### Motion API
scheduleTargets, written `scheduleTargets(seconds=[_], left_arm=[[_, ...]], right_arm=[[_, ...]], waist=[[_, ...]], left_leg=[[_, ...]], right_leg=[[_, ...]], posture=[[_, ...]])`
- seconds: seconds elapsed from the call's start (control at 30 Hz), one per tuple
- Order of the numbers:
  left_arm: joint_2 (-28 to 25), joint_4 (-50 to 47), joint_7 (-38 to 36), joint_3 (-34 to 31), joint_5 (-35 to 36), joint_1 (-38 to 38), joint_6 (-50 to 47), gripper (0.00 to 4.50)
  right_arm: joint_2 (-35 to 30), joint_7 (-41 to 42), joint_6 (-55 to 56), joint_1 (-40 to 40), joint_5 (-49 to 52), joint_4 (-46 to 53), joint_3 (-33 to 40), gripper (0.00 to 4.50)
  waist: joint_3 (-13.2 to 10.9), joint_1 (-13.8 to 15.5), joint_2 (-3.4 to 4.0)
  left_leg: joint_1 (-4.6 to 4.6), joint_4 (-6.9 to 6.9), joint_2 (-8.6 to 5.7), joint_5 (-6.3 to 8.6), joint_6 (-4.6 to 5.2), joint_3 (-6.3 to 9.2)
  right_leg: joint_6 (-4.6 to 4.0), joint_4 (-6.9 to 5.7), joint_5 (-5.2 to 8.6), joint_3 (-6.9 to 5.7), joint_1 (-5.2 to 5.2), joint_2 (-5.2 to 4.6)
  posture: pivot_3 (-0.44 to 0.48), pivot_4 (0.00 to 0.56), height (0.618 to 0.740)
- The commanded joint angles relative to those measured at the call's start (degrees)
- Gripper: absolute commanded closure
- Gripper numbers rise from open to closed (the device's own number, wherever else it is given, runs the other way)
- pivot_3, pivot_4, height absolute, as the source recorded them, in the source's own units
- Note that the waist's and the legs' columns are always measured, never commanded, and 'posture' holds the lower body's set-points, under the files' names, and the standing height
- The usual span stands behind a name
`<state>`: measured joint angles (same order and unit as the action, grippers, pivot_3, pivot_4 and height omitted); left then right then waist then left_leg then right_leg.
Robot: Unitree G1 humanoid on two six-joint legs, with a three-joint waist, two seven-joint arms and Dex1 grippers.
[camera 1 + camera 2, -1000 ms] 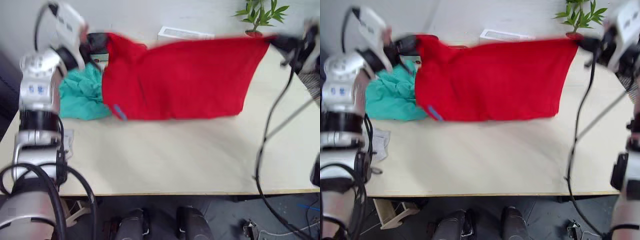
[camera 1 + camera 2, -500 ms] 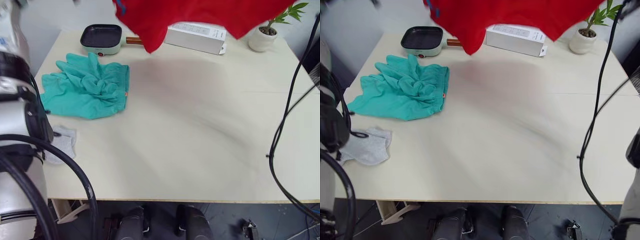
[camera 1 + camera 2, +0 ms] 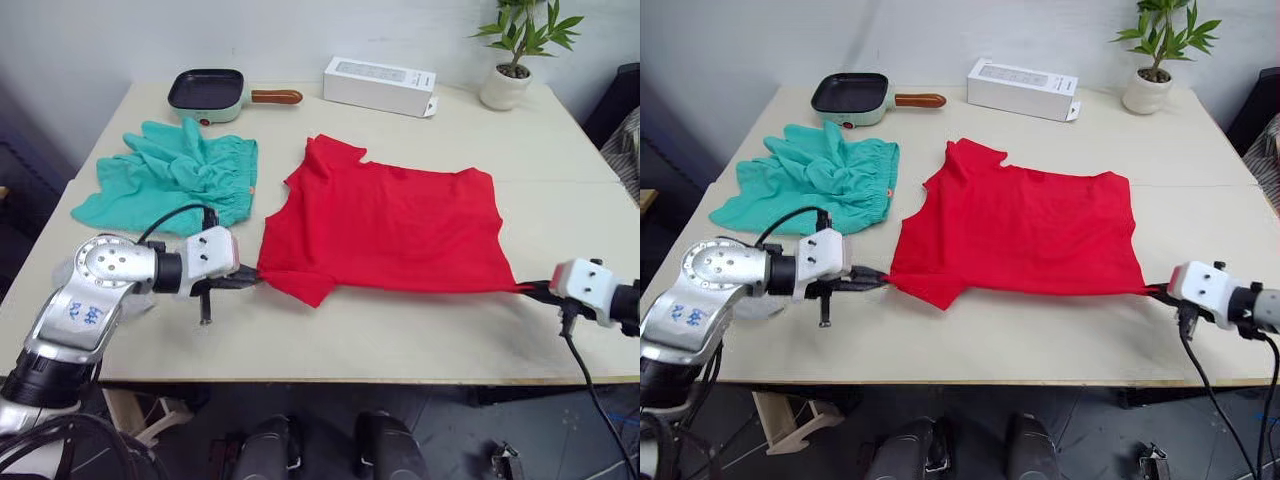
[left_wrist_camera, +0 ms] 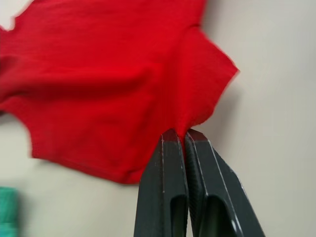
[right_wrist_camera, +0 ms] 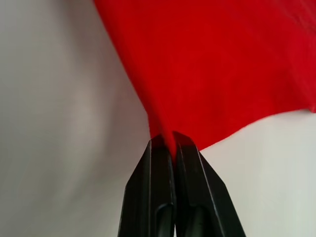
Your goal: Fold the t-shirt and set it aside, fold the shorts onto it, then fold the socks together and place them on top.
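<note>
Left eye view: your t-shirt (image 3: pixel 390 225) lies flat at centre frame on the desk (image 3: pixel 400 340); shorts (image 3: pixel 175 180) upper left.
Left wrist view: left hand (image 4: pixel 183 136) pinches a shirt corner.
Right wrist view: right hand (image 5: pixel 166 139) clamps the hem.

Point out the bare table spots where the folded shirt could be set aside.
Bare: the table between the t-shirt and the plant pot, and the near strip under the shirt. Crowded: the far left, with shorts and pan.
</note>
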<state>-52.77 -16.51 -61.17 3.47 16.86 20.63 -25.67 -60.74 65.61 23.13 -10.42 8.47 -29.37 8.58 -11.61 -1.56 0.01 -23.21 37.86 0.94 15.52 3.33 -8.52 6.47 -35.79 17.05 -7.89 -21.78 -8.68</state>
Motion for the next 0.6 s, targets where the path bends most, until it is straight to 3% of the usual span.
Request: scheduleTargets(seconds=[0.03, 0.2, 0.33, 0.6], left_arm=[[-2.2, -6.3, 0.0, -2.3, 4.1, -2.8, -8.3, 4.50], [-5.2, -10.0, -1.1, -3.3, 7.6, -5.7, -15.2, 4.50], [-6.8, -12.6, -1.4, -3.3, 11.3, -6.7, -21.2, 4.50], [-7.2, -8.2, -3.0, -0.2, 9.9, -2.6, -18.9, 4.50]], right_arm=[[-1.3, -0.8, -0.6, 7.5, 1.0, 5.0, 3.9, 4.47], [-2.7, -0.6, -2.8, 13.6, 1.3, 8.4, 6.0, 4.47], [-3.2, 2.4, -7.6, 18.2, 4.5, 13.7, 7.5, 4.47], [-3.9, 6.2, -16.6, 20.6, 7.6, 20.0, 9.4, 4.47]], waist=[[0.0, 0.1, -0.04], [0.1, 0.0, -0.03], [0.1, 0.2, -0.05], [0.1, 0.3, -0.05]], left_leg=[[0.14, -0.06, 0.15, 0.22, 0.12, 0.15], [0.13, -0.34, 0.17, 0.01, -0.51, 0.15], [0.13, -0.44, 0.25, -0.15, -0.35, 0.12], [0.14, -0.41, 0.27, -0.06, -0.58, 0.12]], right_leg=[[-0.11, 0.23, 0.06, 0.26, 0.23, 0.01], [-0.32, 0.01, 0.18, 0.58, -0.08, 0.10], [-0.55, -0.11, 0.39, 0.49, -0.16, 0.20], [-0.60, -0.08, 0.44, 0.51, -0.14, 0.19]], posture=[[0.000, 0.150, 0.740], [0.000, 0.150, 0.740], [0.000, 0.150, 0.740], [0.000, 0.150, 0.740]])
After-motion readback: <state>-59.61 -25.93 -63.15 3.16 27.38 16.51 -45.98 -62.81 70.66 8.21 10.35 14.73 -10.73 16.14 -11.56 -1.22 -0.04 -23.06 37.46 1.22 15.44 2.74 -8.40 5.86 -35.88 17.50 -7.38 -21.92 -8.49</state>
